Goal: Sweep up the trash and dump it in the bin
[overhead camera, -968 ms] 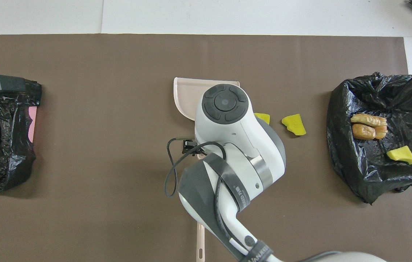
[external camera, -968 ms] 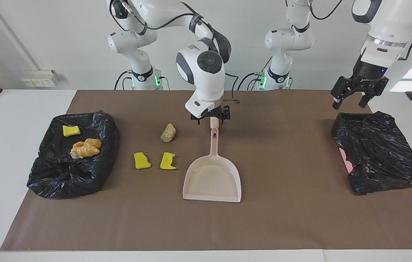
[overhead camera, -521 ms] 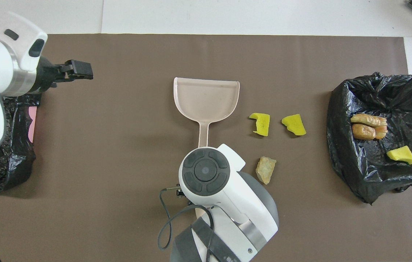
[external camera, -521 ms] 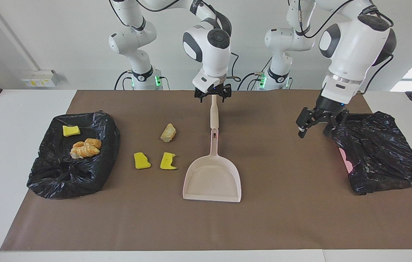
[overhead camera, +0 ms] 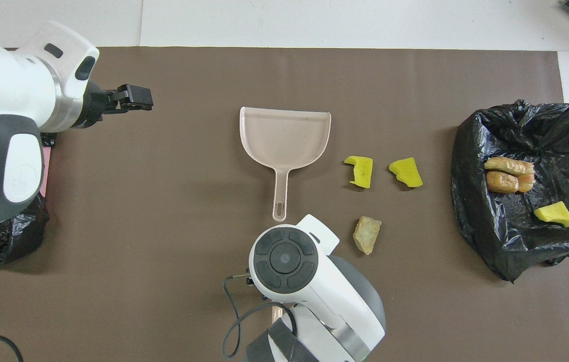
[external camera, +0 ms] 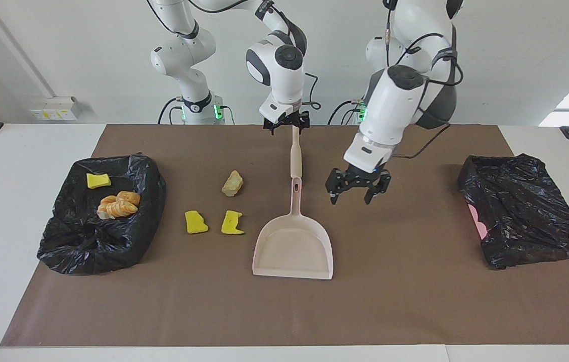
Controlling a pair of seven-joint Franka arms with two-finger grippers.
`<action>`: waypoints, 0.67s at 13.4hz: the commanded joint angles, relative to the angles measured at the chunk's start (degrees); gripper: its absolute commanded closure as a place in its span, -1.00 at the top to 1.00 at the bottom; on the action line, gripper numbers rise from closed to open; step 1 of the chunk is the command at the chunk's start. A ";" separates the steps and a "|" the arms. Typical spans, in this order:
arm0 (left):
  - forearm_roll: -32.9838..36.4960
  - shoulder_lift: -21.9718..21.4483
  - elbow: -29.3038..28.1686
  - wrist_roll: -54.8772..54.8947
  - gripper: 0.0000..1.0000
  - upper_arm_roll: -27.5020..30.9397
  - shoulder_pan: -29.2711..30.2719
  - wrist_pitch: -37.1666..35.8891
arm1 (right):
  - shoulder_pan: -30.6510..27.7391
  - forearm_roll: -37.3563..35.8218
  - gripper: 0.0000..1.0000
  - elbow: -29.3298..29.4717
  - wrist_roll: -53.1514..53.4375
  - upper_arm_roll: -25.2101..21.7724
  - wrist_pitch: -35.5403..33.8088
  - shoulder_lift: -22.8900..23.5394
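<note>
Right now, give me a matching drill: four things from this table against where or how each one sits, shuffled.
1 dustpan
2 beige lump
3 orange lumps
4 left gripper

A in the black-lined bin
B nearer the robots than the yellow scraps
C fingers open, over the mat
D empty, lying on the mat

Pairs: 1-D, 2-B, 3-A, 4-C

The white desk (external camera: 23, 166) carries a brown mat (external camera: 395, 301). On the mat, a pale pink dustpan (external camera: 293, 247) lies beside the left hand (external camera: 358, 188), with two yellow sponge scraps (external camera: 196, 222) and a beige lump (external camera: 232, 183) near it. Two black bin bags (external camera: 98, 236) sit on the mat's ends, well apart from that hand.
</note>
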 commanded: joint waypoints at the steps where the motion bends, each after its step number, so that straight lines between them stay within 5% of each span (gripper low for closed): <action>1: 0.07 2.32 0.74 -0.24 1.00 1.13 -3.85 1.09 | 3.25 1.43 1.00 -4.39 1.41 0.06 6.16 -0.87; 4: 0.07 2.59 -2.68 -0.15 1.00 1.04 -5.98 1.09 | 3.80 1.43 1.00 -5.81 1.42 0.15 8.64 -0.16; 9: -0.46 3.81 -5.85 -0.41 1.00 1.04 -9.57 2.93 | 5.73 1.43 0.56 -5.81 6.59 0.15 9.08 1.42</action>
